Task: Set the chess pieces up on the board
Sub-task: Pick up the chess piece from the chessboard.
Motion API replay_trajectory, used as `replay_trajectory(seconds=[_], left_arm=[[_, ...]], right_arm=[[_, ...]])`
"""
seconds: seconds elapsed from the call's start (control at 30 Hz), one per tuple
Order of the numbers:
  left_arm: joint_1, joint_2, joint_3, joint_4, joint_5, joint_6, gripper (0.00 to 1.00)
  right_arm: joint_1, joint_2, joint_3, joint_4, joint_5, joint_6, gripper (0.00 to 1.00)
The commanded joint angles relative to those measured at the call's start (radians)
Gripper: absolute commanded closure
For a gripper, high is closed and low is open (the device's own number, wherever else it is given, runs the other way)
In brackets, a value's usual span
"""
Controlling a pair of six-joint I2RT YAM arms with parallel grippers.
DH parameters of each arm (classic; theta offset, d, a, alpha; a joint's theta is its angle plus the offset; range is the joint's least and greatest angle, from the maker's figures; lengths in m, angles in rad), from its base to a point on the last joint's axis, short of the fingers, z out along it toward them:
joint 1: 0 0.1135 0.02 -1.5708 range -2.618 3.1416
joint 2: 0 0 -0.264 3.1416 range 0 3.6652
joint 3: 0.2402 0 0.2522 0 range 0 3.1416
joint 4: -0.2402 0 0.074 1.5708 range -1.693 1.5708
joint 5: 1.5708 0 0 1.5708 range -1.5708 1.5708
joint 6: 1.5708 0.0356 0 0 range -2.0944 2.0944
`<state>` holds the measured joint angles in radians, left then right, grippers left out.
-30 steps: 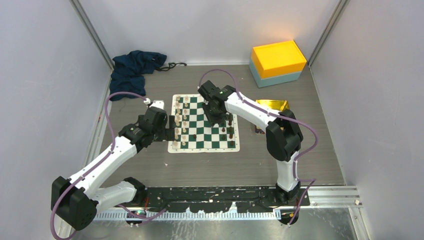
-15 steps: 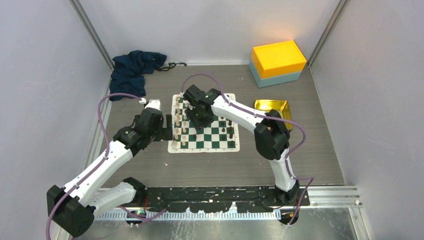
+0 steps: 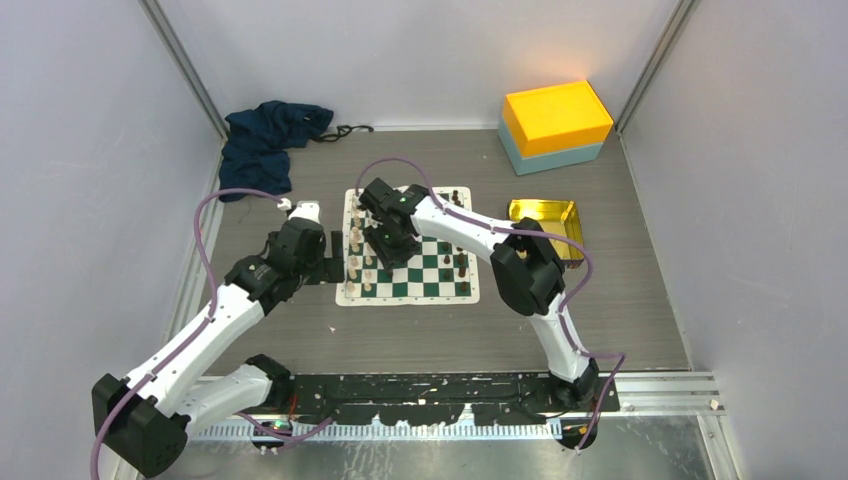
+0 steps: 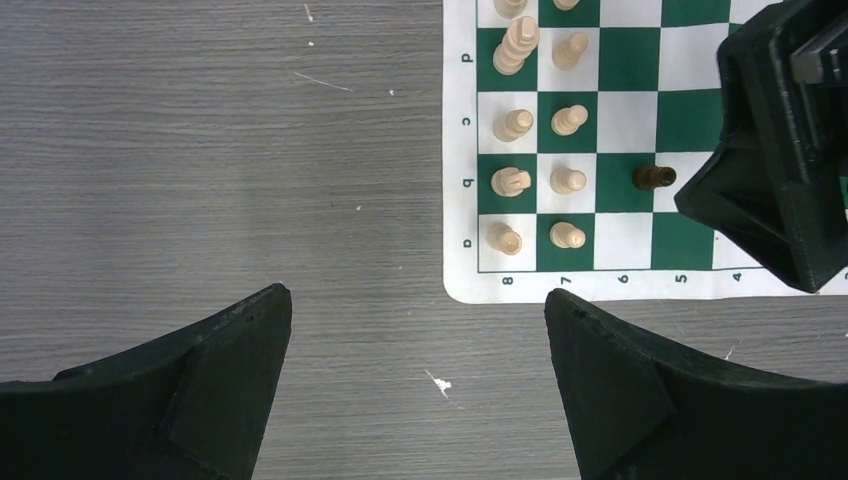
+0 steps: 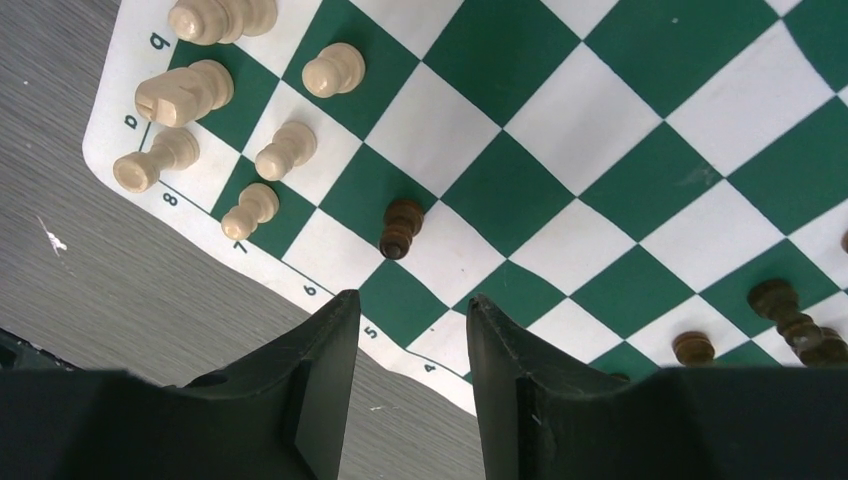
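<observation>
Step in hand: relocating a stray dark piece [image 5: 401,228]. The board [image 3: 400,297] lies at the middle of the table [image 3: 400,335]. The cream pieces [image 4: 568,180] stand in two rows on the side facing the table's left edge. The other dark pieces [image 5: 787,305] stand on the side toward the right edge.

The right pincer [image 5: 405,370] hovers just beside the stray piece, fingers narrowly spread and holding nothing. The left pincer [image 4: 415,335] hangs off the board toward the left edge, spread wide and empty.

Next move, as judged: centre the right fingers on the piece, lower, pinch, and avoid the adjacent cream row.
</observation>
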<state>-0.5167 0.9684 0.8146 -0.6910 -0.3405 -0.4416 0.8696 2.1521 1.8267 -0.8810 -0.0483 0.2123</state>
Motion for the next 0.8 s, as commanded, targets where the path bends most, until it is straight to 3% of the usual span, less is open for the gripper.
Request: replay_trajectory(seconds=[0.0,0.77], left_arm=[[0.006,-0.026,-0.003,0.01,-0.019,-0.004,0.02],[0.009,-0.026,-0.005,0.014,-0.02,0.0,0.01]], right_arm=[[0.014,0.009,0.054,0.031,-0.017,-0.01,0.51],[0.014,0.074,0.083,0.042,-0.009,-0.012,0.56]])
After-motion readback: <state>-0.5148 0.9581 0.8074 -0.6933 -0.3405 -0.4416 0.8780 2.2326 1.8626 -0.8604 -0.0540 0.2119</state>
